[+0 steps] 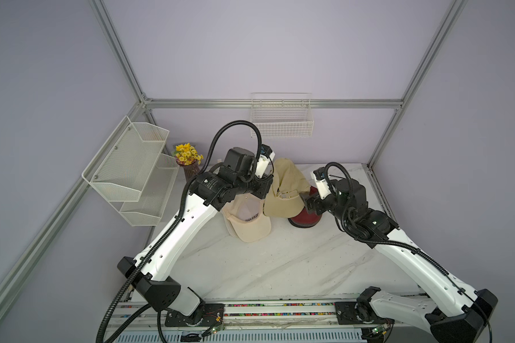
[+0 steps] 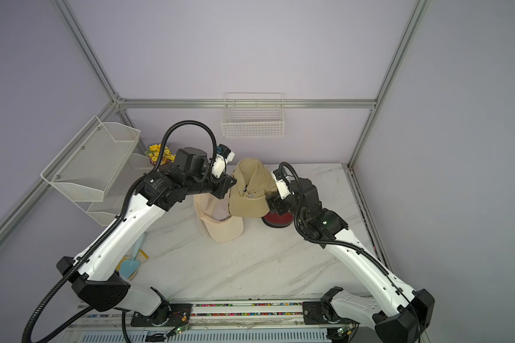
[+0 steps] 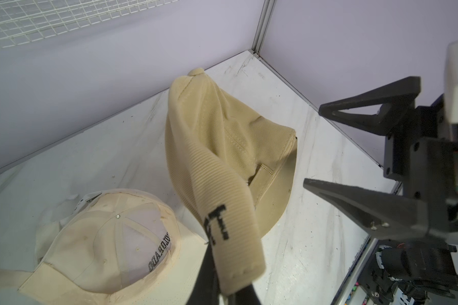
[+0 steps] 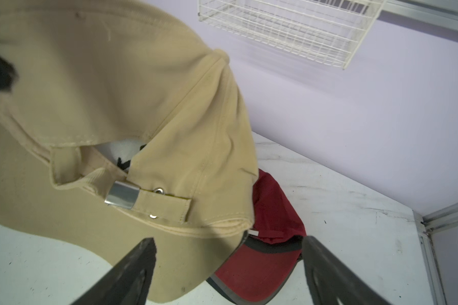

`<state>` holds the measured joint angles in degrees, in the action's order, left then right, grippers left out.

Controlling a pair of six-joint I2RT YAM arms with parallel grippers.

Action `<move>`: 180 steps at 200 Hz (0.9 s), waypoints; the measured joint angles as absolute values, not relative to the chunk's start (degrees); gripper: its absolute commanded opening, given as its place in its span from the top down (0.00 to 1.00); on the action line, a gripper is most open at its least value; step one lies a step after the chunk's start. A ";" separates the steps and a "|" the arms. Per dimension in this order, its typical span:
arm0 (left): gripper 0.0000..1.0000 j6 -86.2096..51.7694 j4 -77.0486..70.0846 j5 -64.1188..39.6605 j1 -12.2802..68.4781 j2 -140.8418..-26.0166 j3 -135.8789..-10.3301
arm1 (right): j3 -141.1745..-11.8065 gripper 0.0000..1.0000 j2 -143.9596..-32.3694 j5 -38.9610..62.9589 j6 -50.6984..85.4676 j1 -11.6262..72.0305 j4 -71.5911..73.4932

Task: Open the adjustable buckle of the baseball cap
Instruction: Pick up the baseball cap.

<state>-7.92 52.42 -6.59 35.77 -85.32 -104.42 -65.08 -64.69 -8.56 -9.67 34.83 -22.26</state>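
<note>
Buckle (image 4: 122,196) just ahead of right pincer (image 4: 229,240)

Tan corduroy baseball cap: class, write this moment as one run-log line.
left gripper shut on tan corduroy baseball cap | right gripper open, short of silver metal buckle | buckle flat on strap

My left arm (image 1: 185,231) reaches toward one o'clock, wrist bent over, and my left pincer (image 3: 226,285) is pinched tight on the khaki cap (image 3: 209,148) (fingers barely showing). My right arm (image 1: 414,261) leans toward eleven o'clock; my right pincer (image 4: 229,241) points to nine o'clock, jaws spread wide.
</note>
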 measured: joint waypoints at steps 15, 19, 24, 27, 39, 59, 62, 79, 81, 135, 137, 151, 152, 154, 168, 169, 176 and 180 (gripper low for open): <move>1.00 -7.97 53.06 -6.59 35.77 -84.29 -104.22 | -64.55 0.10 -64.95 -10.57 -11.94 38.22 -22.28; 1.00 -7.97 53.30 -6.61 35.77 -84.14 -104.22 | -64.42 0.09 -65.10 -11.38 -12.64 39.18 -22.28; 1.00 -7.97 53.60 -6.61 35.77 -83.99 -104.22 | -64.29 0.09 -65.19 -12.14 -13.28 40.21 -22.22; 1.00 -7.97 53.76 -6.61 35.77 -83.94 -104.22 | -64.16 0.09 -65.32 -12.78 -13.91 40.99 -22.11; 1.00 -7.99 54.41 -6.68 35.77 -83.85 -104.22 | -63.88 0.09 -65.67 -15.03 -15.68 43.16 -21.89; 1.00 -8.12 55.05 -7.25 35.77 -83.66 -103.33 | -63.81 0.09 -66.50 -18.98 -18.28 45.74 -21.19; 1.00 -8.19 55.20 -7.40 35.77 -83.64 -103.13 | -63.81 0.09 -66.65 -19.49 -18.61 45.91 -21.04; 1.00 -8.45 55.64 -8.25 35.77 -83.24 -101.97 | -63.83 0.08 -67.40 -22.11 -20.45 46.87 -20.49; 1.00 -8.47 55.72 -8.36 35.77 -83.11 -101.84 | -63.83 0.08 -67.48 -22.44 -20.69 47.00 -20.49; 1.00 -9.06 57.23 -10.37 35.77 -78.72 -101.30 | -64.18 0.08 -69.89 -25.56 -23.53 50.09 -20.62; 1.00 -9.06 57.25 -10.41 35.77 -78.59 -101.30 | -64.20 0.08 -69.91 -25.67 -23.57 50.19 -20.60; 1.00 -9.34 57.56 -10.92 35.77 -78.17 -101.30 | -64.53 0.08 -70.02 -26.33 -23.97 50.63 -20.60; 1.00 -9.39 57.58 -10.94 35.77 -78.17 -101.30 | -64.58 0.08 -70.04 -26.39 -24.01 50.68 -20.60; 1.00 -9.47 57.60 -11.07 35.77 -78.15 -101.30 | -64.62 0.08 -70.06 -26.52 -24.10 50.76 -20.62; 1.00 -9.91 57.41 -11.88 35.75 -78.15 -100.90 | -64.88 0.08 -70.32 -27.33 -24.34 51.20 -20.71; 1.00 -9.96 57.39 -11.94 35.77 -78.15 -100.86 | -64.88 0.08 -70.35 -27.35 -24.34 51.22 -20.71; 1.00 -10.09 57.06 -12.36 35.75 -77.89 -99.94 | -64.95 0.08 -70.50 -27.68 -24.32 51.42 -20.80; 1.00 -10.33 56.90 -12.60 35.77 -77.71 -99.24 | -64.95 0.08 -70.52 -27.81 -24.32 51.48 -20.88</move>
